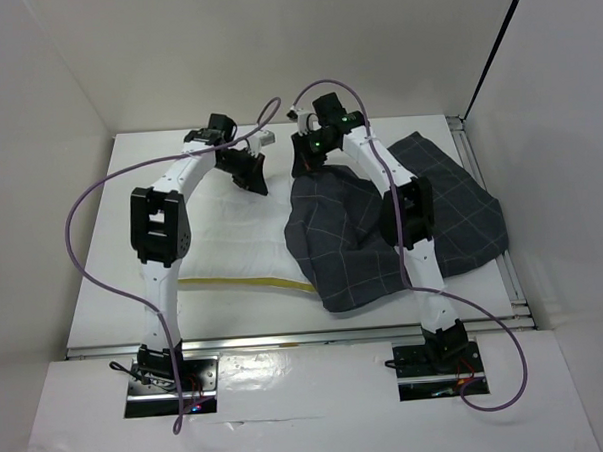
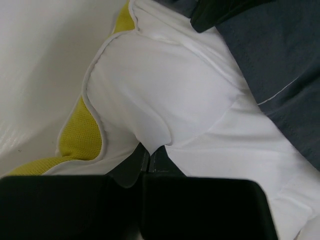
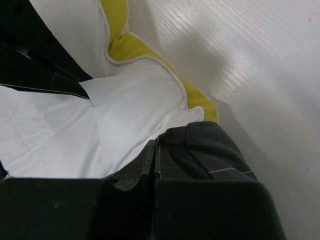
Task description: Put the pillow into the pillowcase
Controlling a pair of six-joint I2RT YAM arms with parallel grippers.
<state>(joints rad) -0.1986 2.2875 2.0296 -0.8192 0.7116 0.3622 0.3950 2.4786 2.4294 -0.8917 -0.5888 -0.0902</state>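
We see the pillow [image 1: 232, 234] lying on the table [image 1: 245, 314], left of centre. The pillowcase [image 1: 382, 237] sits at its 3 o'clock, draped over its right end and spreading toward the table's right edge. At the pillow's 12 o'clock edge the left gripper [image 1: 249, 178] pinches the pillow. Just beside it, at 3 o'clock, the right gripper [image 1: 301, 164] pinches the pillowcase's rim.

Both arms reach out from their bases and bend inward, so the wrists sit close together at the far middle. The left arm [image 1: 161, 227] climbs, folds at the elbow and leans right. The right arm [image 1: 413, 216] runs up and leans left. The left gripper [image 2: 145, 162] pinches the pillow [image 2: 165, 100] tight. The right gripper [image 3: 155, 150] also has its fingers pressed together, on a fold of the pillowcase [image 3: 205, 145] where dark cloth meets white.
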